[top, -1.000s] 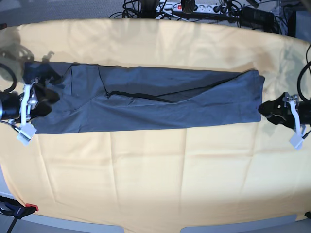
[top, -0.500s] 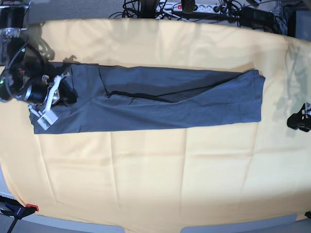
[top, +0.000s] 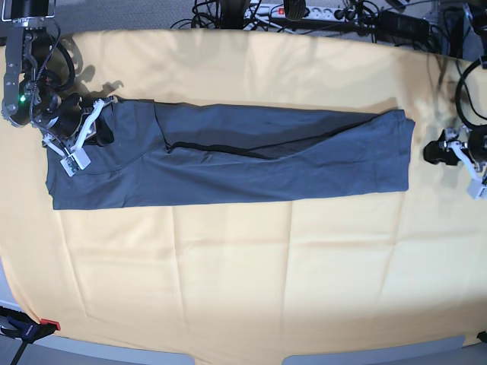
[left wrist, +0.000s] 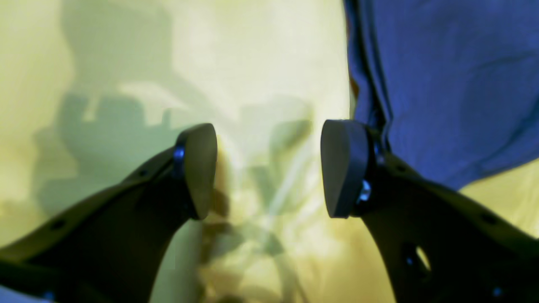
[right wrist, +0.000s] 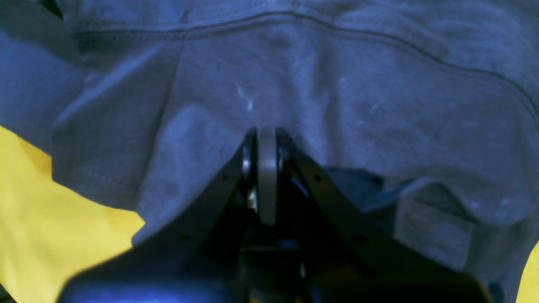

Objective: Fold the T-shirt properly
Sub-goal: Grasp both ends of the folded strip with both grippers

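Note:
The dark blue-grey T-shirt (top: 251, 156) lies folded into a long flat band across the yellow-orange cloth. My right gripper (top: 101, 129) is at the band's far left end, near its upper corner. In the right wrist view this gripper (right wrist: 266, 139) is shut, its tips pressed into the T-shirt (right wrist: 337, 92), whose fabric puckers around them. My left gripper (top: 435, 152) hovers just off the band's right end. In the left wrist view it (left wrist: 269, 168) stands open over bare cloth, with the T-shirt edge (left wrist: 442, 84) beside its right finger (left wrist: 343, 168).
The yellow-orange cloth (top: 243, 281) covers the whole table. Cables and a power strip (top: 304, 11) run along the back edge. A black clamp with a red tip (top: 30, 328) grips the front left corner.
My right arm has moved up onto the shirt's left end and its jaws have shut there. My left arm drew away to the right, then came back up beside the shirt's right end.

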